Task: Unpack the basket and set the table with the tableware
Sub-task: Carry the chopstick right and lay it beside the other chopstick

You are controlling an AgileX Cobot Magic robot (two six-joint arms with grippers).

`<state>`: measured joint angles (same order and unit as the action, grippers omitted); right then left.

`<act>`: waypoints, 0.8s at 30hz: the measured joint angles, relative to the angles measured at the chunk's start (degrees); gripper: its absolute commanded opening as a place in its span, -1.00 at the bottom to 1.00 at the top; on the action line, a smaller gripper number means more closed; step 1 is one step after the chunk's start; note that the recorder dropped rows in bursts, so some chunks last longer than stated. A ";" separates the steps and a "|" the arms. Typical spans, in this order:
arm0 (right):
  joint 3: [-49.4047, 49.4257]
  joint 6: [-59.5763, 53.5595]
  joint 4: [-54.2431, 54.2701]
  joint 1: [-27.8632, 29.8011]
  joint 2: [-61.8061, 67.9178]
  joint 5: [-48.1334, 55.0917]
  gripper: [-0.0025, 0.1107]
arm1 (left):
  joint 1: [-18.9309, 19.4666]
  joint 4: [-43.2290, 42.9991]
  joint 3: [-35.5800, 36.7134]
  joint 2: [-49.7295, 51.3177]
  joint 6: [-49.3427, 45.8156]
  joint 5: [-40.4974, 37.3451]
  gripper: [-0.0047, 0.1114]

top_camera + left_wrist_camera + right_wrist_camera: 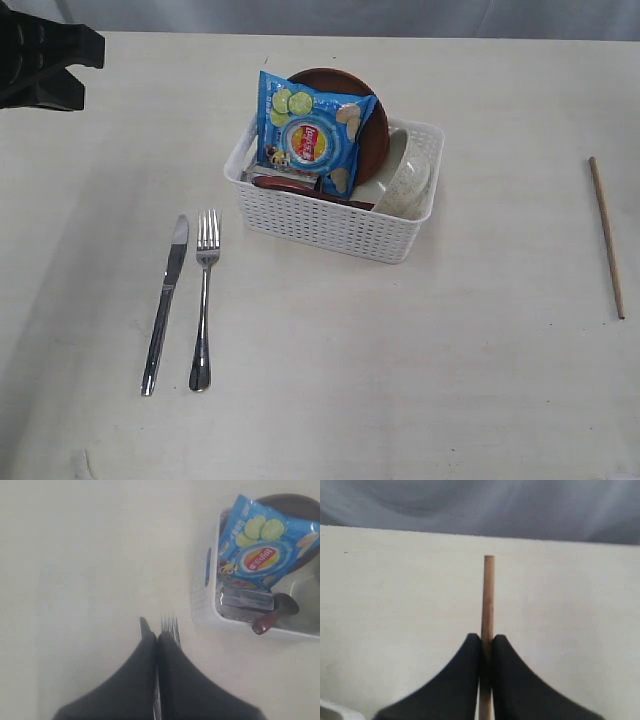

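While the right fingers (pixel 460 680) pinch a chopstick (pixel 488 600), the left fingers (pixel 135 680) hang closed.

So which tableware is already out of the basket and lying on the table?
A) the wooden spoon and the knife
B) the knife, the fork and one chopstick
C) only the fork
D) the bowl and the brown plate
B: the knife and fork lie side by side on the table left of the basket, one chopstick lies to its right; the bowl and brown plate sit inside the basket.
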<state>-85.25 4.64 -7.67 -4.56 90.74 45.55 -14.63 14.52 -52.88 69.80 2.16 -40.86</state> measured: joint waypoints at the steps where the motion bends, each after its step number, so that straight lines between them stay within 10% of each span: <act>1: 0.00 0.00 1.20 2.02 1.79 0.00 -0.96 | 0.00 0.00 0.00 0.00 0.00 0.00 -0.92; 24: 5.49 3.70 3.96 7.26 30.85 -5.53 -0.96 | 0.00 0.00 0.00 0.94 0.00 0.00 -0.92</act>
<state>-79.76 8.34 -3.71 2.70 121.59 40.02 -14.63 14.52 -52.88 70.74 2.16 -40.86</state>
